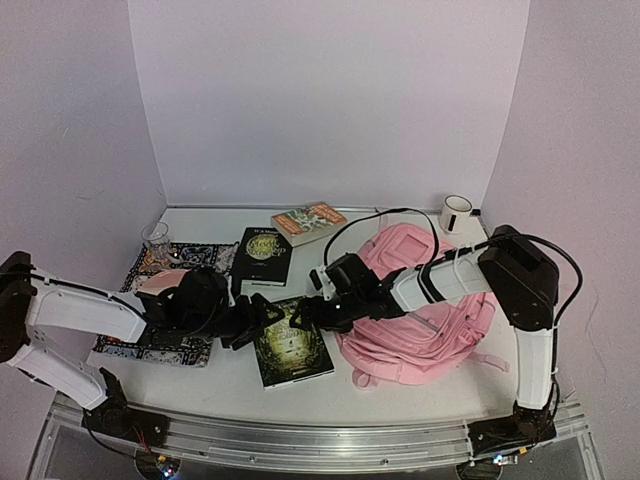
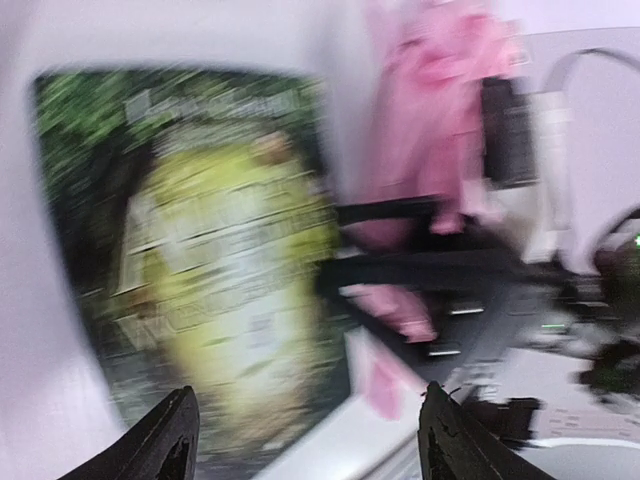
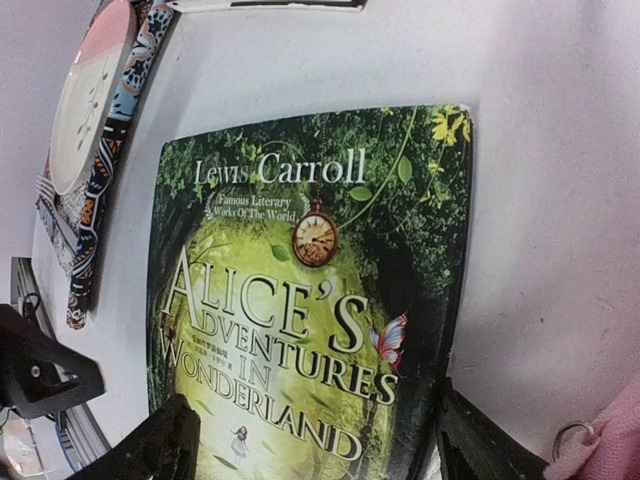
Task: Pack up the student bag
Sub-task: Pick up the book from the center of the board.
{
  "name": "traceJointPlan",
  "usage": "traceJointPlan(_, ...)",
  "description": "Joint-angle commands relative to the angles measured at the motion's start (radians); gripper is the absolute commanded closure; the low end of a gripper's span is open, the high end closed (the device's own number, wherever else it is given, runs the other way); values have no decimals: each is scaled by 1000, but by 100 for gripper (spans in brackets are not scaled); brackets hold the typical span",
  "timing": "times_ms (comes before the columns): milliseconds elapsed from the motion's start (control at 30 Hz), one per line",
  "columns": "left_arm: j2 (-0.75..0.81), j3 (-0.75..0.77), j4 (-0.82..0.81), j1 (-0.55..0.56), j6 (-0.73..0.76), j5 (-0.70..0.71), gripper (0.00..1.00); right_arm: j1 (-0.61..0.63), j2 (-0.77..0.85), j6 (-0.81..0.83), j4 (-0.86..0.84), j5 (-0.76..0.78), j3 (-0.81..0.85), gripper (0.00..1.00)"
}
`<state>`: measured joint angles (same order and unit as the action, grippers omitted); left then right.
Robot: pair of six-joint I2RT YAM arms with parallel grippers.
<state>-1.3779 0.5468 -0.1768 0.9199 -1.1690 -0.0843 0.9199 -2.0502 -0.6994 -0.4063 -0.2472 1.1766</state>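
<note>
Pink soft fabric backpack (image 1: 425, 315), 1 only & the biggest item, lies flat on the white table (image 1: 400, 400) right of centre, w/ the right arm's forearm stretched across its top. Its left edge sits just beside a green glossy paperback (image 1: 292, 348) titled "Alice's Adventures in Wonderland" by Lewis Carroll. Books: 3 total – the green one flat at front centre, a black-covered book (image 1: 263, 256) behind it, & an orange-and-green paperback (image 1: 308, 222) furthest back nr the wall. Cups: 2 – 1 white mug (image 1: 456, 213) at back right, well apart from 1 clear drinking glass (image 1: 155, 238) at back left. The glass stands on 1 patterned multicolour cloth (image 1: 200, 257), which also carries 1 pale pink round plate (image 3: 85, 100). Arms: 2, meeting over the green paperback from opposite sides. Left gripper (image 1: 262, 320) hangs at the book's left edge, jaws wide apart, nothing btwn them; its wrist view is badly blurred but shows both fingertips spread w/ the cover below. Right gripper (image 3: 318, 425) hovers at the book's right edge, jaws likewise spread wide, holding nothing. Whether any fingertip touches the cover: can't tell.
</note>
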Motion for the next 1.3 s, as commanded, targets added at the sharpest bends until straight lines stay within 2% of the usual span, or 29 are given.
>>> traceJointPlan(0,64,-10,-172,4,-31,7,24,16,-25,-47,47,-74,-52,20)
traceJointPlan(200,76,-67,-154,4,-68,67,25,15,-11,-56,35,-57,-82,21)
traceJointPlan(267,87,-79,-81,4,-74,122,25,15,4,-53,35,-61,-90,23)
traceJointPlan(400,67,-12,177,11,-38,227,25,15,36,-42,35,-79,-100,26)
traceJointPlan(467,56,1,236,13,-31,245,25,14,50,-40,35,-86,-101,26)
traceJointPlan(800,-92,59,185,32,9,157,27,15,107,-29,39,-124,-91,28)
traceJointPlan(1033,-128,74,181,38,14,153,34,19,171,-10,59,-133,-91,28)
traceJointPlan(1267,-133,78,181,40,15,157,36,20,204,0,78,-134,-81,28)
